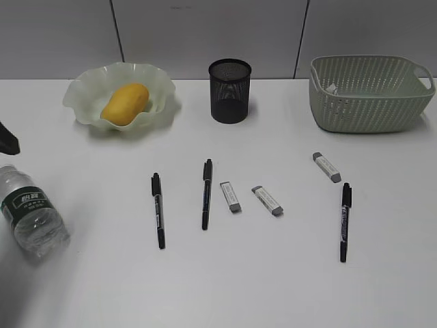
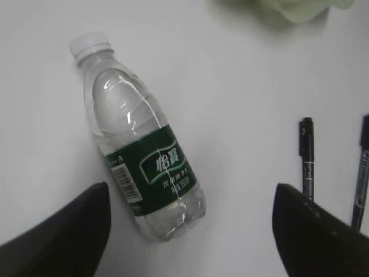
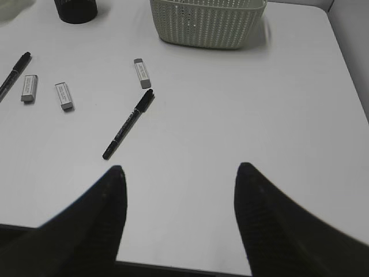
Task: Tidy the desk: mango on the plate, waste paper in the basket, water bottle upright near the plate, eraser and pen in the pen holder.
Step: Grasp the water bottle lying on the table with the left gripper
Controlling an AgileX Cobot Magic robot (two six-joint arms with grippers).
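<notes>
From my remote station: left of the black wire-mesh pen holder, the yellow-orange mango lies in the pale green wavy-rimmed plate; the pale green perforated basket sits to its right.

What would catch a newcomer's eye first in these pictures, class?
The yellow mango in the wavy green plate at back left stands out. Next, the water bottle lying on its side between the open left gripper fingers, and three pens and three erasers scattered mid-desk.

Office-like: white desk, pens, erasers.
</notes>
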